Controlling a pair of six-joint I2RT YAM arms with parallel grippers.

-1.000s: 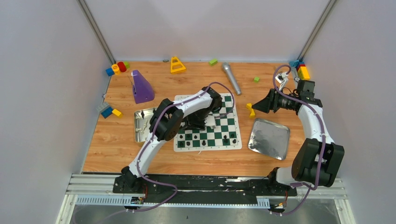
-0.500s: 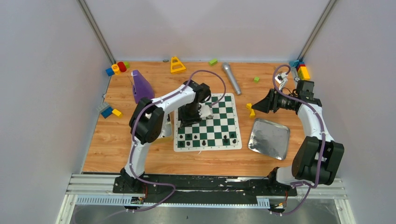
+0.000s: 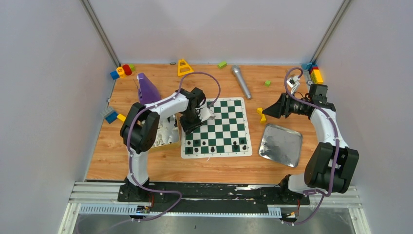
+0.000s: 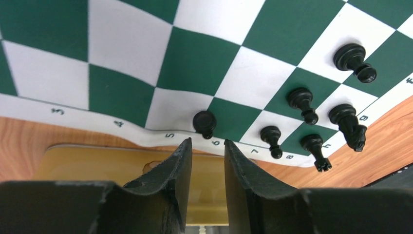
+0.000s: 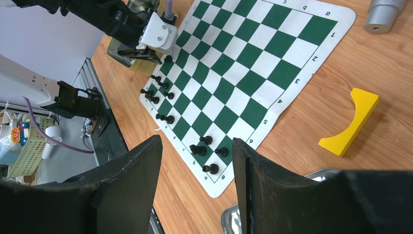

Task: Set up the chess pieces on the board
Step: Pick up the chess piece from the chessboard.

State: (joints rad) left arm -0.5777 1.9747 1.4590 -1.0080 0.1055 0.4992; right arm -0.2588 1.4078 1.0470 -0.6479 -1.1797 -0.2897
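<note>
L gripper (image 4: 207, 142) jaws narrow gap, empty; R gripper (image 5: 196, 140) jaws wide, empty.

microphone (image 5: 384, 14): cut off by top edge | board (image 4: 122, 53): runs past frame edges | chess pieces (image 3: 213, 147): kinds too small to tell

Board (image 3: 229, 119) at the middle of the tabletop (image 3: 122, 156), chess pieces (image 3: 213, 147) on its two nearest rows, most toward the near-left corner. Left tray (image 3: 163, 145) just beside the board's left edge; right tray (image 3: 280, 145) off its near-right corner. Microphone (image 3: 240, 82) behind the board's far-right corner. Toy blocks (image 3: 122, 70) in the tabletop's far-left corner, more blocks (image 3: 314, 74) in the far-right.
</note>
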